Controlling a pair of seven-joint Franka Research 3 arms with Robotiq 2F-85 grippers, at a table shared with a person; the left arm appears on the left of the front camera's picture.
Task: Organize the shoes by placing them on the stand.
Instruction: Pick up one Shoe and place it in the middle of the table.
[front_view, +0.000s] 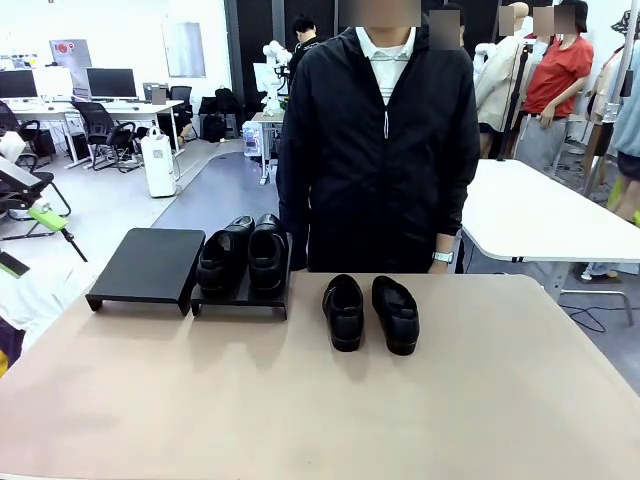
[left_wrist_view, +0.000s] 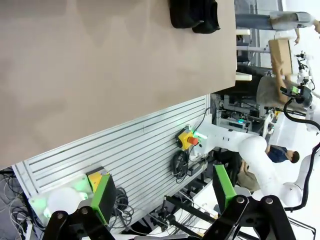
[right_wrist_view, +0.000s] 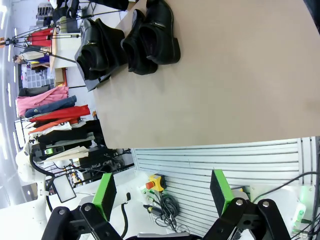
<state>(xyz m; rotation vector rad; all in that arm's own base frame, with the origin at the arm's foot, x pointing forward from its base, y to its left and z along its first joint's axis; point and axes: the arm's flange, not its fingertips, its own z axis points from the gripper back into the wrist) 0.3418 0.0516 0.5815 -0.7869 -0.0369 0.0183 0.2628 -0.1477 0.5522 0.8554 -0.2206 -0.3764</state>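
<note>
I start with the tan table (front_view: 300, 400), which runs across the whole front view; behind its far edge a person (front_view: 385, 150) in a black jacket stands with arms down; the stand (front_view: 120, 280) sits at the far edge on my left side, as two low black platforms side by side and just touching; the empty platform (front_view: 150, 262) is the outer one, bare on top; the loaded platform (front_view: 240, 298) next to it carries the racked pair (front_view: 262, 255), two black shoes close together, heels toward me; the loose pair (front_view: 343, 312) lies flat on the table just right of the stand, in front of the person, the two shoes slightly apart and heels toward me.

From the right wrist I see the loose pair (right_wrist_view: 150, 35) and the racked pair (right_wrist_view: 97, 47) beyond it; the right gripper (right_wrist_view: 162, 192) hangs off the table's near edge with its jaws spread wide around nothing; the left gripper (left_wrist_view: 165, 195) is likewise off the near edge, jaws spread and bare, with the loose pair (left_wrist_view: 194, 14) far off at the top of its view.
</note>
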